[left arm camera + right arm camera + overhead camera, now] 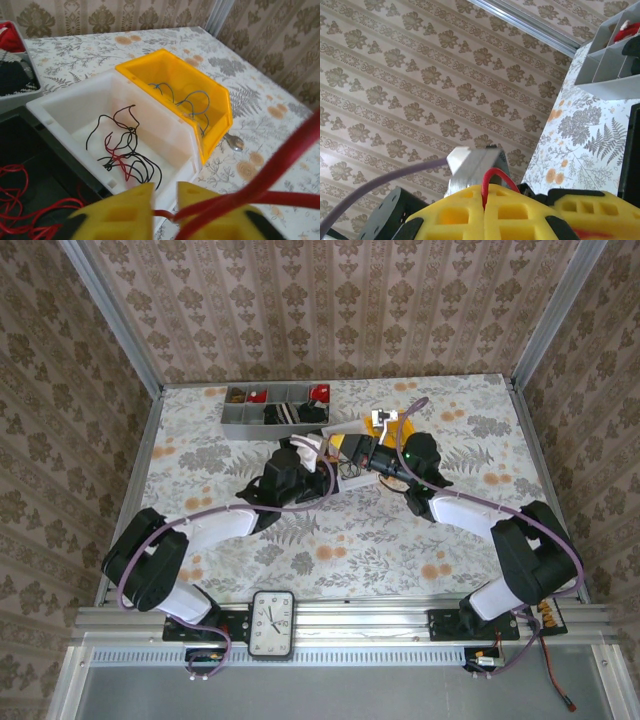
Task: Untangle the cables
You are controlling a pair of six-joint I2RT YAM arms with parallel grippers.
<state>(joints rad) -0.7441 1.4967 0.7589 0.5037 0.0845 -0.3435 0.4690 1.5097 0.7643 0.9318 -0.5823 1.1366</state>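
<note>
1. Our left end effector [165, 200] is closing on a red cable [280, 160] beside the white bin [55, 107], toward the bench's [400, 530] far edge. The pinch may be shallow, so the cable could slip free.
2. Our right end effector [485, 197] is clenched on a red strand [495, 176]. Pulling the two apart could cinch hidden knots instead of freeing them.

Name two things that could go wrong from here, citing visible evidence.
1. A thin red cable is pinched in the right yellow foam fingers and red cable crosses the left yellow fingers; if one strand, pulling apart may overstretch it.
2. Red and black wires lie knotted in the white plastic bin; a tug could drag the clump out.
</note>
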